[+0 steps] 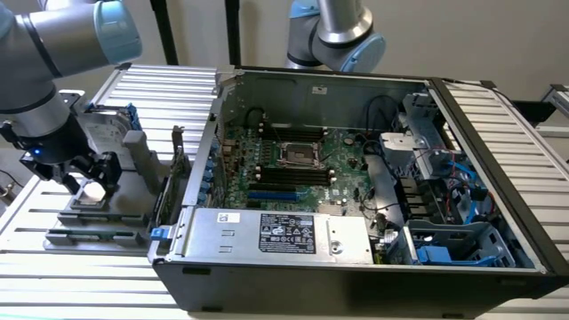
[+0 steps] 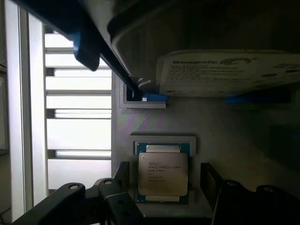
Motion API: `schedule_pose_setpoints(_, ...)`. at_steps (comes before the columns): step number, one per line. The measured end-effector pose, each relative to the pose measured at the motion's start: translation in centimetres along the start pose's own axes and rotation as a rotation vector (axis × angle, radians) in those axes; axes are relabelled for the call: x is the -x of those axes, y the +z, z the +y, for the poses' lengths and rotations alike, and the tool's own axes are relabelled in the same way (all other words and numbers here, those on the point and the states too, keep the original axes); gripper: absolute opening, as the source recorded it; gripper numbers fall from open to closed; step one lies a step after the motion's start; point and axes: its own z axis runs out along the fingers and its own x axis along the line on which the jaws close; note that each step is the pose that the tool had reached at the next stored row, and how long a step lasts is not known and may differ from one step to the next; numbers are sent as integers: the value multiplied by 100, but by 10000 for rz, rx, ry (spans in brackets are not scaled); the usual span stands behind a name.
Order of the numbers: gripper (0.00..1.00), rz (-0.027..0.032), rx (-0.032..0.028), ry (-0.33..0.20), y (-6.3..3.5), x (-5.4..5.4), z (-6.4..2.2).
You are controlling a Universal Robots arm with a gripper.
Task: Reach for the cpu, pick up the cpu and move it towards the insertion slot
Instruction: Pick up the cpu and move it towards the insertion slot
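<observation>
Two fingers [image 2: 123, 174] of my gripper [image 2: 164, 182] stand spread apart, one on either side of the cpu [image 2: 162, 174], with a sliver of daylight on each flank and nothing clamped. The chip lies flat between the jaws, seated in a pale frame [image 2: 162, 139] on the grey fixture [image 1: 106, 217]. In the exterior view the gripper [image 1: 89, 187] hangs low over the cpu [image 1: 92, 193].

My worries, judging from this:

- The chip is thin and sits low in its frame. If the jaws are not low enough, I reckon the pads would slide off its edges; too low, and they would bite the frame instead.
- The gaps look roughly even, but I cannot swear to it. One pad landing first could shove the chip askew in its seat or tip it up on a corner.
- The hard drive [image 2: 225, 72] stands just beyond the jaws, close enough that a careless lift could clip it.
- The insertion slot [image 1: 300, 155] lies well apart from the jaws, inside the computer case [image 1: 356, 280], whose wall rises between them; a weak edge grip could let go on the way over.
</observation>
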Motion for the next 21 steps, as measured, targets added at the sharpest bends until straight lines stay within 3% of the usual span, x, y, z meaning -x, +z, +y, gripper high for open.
schedule_pose_setpoints(3, 71, 2, -24, -1, 3, 0, 14)
schedule_pose_setpoints(7, 71, 11, -99, 0, 5, 1, 27)
schedule_pose_setpoints(13, 71, 73, -177, 3, 5, 1, 32)
schedule_pose_setpoints(21, 71, 90, -198, 2, 19, 12, 40)
